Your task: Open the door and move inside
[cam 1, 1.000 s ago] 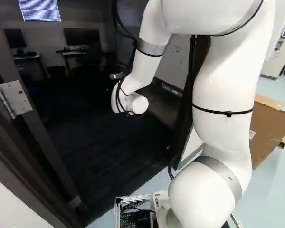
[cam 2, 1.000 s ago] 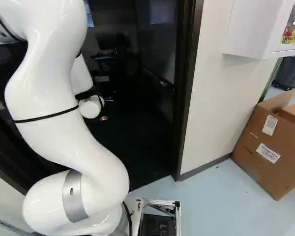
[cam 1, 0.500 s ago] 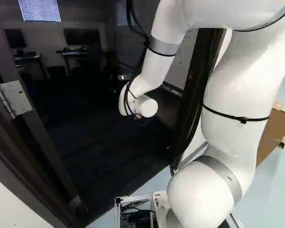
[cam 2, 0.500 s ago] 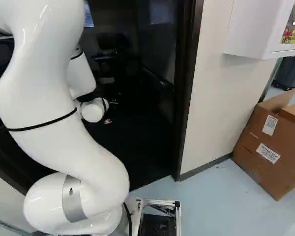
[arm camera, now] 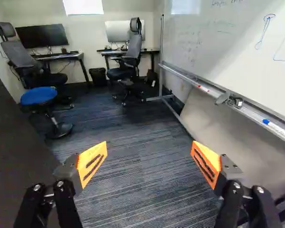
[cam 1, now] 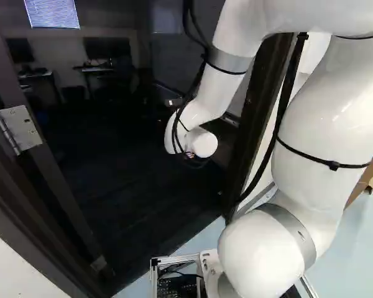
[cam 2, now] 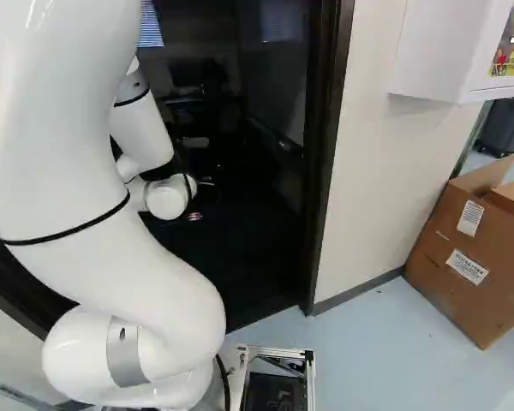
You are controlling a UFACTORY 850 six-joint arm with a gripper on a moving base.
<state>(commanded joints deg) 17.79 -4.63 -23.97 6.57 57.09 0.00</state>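
Glossy arm (cam 1: pixel 323 112) — dull metal hinge (cam 1: pixel 20 127) — matt cardboard box (cam 2: pixel 497 295)

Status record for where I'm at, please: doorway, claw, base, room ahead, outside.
doorway: open, hinge exposed on its frame side
claw: open, nothing gripped, pointing into the room
base: on the pale floor, short of the dark room
room ahead: blue stool, desks with monitors, whiteboard along one side
outside: cardboard box at the right of the right base view
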